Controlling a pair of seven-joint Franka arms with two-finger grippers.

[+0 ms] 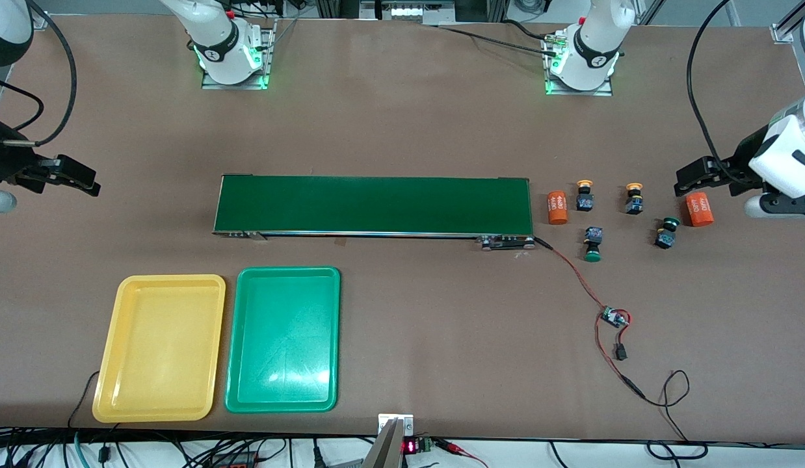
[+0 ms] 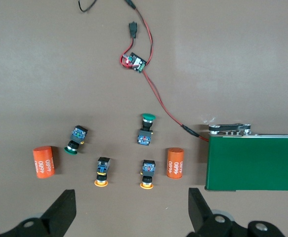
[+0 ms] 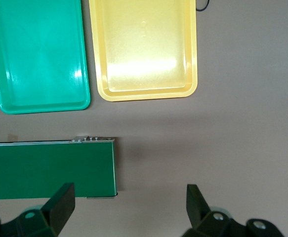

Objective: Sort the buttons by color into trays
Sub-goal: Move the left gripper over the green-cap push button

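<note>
Stage: sorting looks unstarted; all 4 buttons lie loose on the tabletop point(image 1: 402, 130) and both trays hold nothing.
Left jaws point(image 2: 129, 217): spread wide and holding nothing, hanging over the left arm's end of the tabletop; in the left wrist view the whole button cluster sits just ahead of the open gap, which suits choosing a first pick.
Right jaws point(image 3: 129, 215): also wide apart and bare, hanging over the right arm's end; this arm waits.
Yellow buttons: 1 point(image 1: 584, 195) and another point(image 1: 633, 198) lie closest ahead of the left jaws, caps toward them.
Green buttons: 1 point(image 1: 593, 243) and another point(image 1: 665, 233) lie a little farther ahead of the left jaws.
Orange cylinders: 1 point(image 1: 557, 207) and another point(image 1: 699, 209) flank the buttons; likely distractors to steer clear of.
Yellow tray point(image 1: 107, 364): ahead of the right jaws, past the belt's end.
Green tray point(image 1: 235, 364): just beside the yellow one.
Belt point(image 1: 373, 204): runs between the 2 arms, probably to carry buttons toward the trays.
Wiring point(image 1: 614, 318): small circuit board on red leads, well ahead of the left jaws.
</note>
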